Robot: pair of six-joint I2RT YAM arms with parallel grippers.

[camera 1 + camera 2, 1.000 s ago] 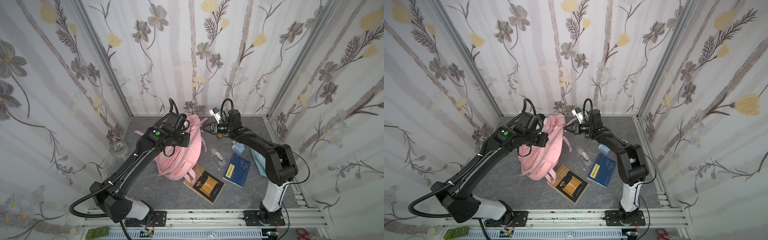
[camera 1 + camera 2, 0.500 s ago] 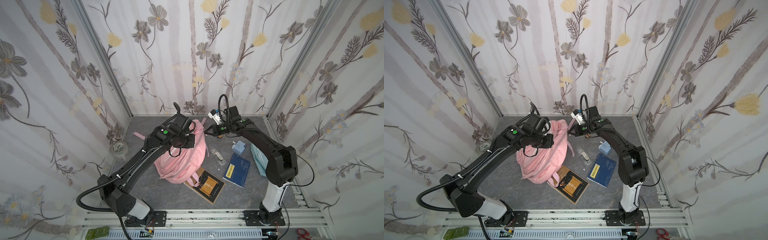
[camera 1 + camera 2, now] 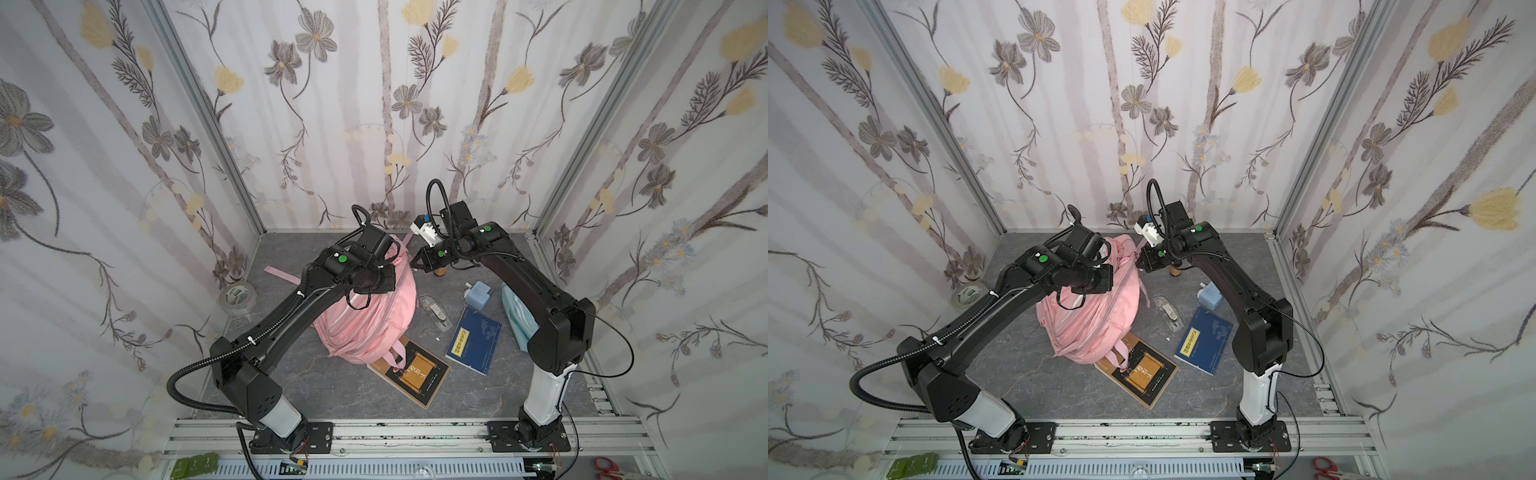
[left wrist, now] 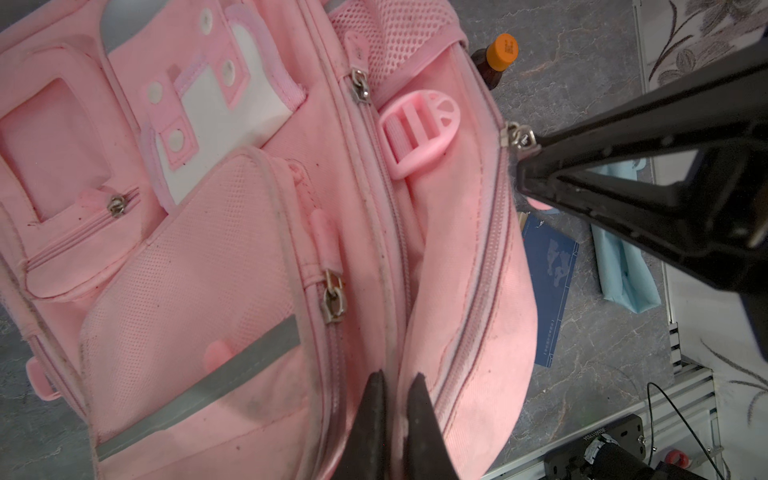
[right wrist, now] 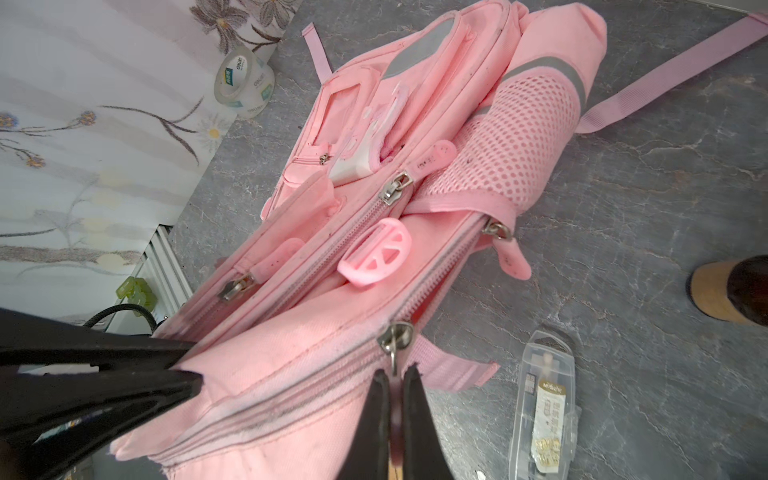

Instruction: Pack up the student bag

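Your left gripper (image 4: 397,388) is pinched tight on a fabric ridge of the student bag (image 4: 249,249), and your right gripper (image 5: 395,380) is clamped on its zipper pull (image 5: 395,338). The bag slumps mid-table (image 3: 332,390), its near end overlapping a brown book (image 3: 415,374).

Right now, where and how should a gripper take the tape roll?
From above, I'd pinch the tape roll by its ring on the table-centre side, one finger in the hole: it lies flat, hole up, and the side wall crowds its outer side.
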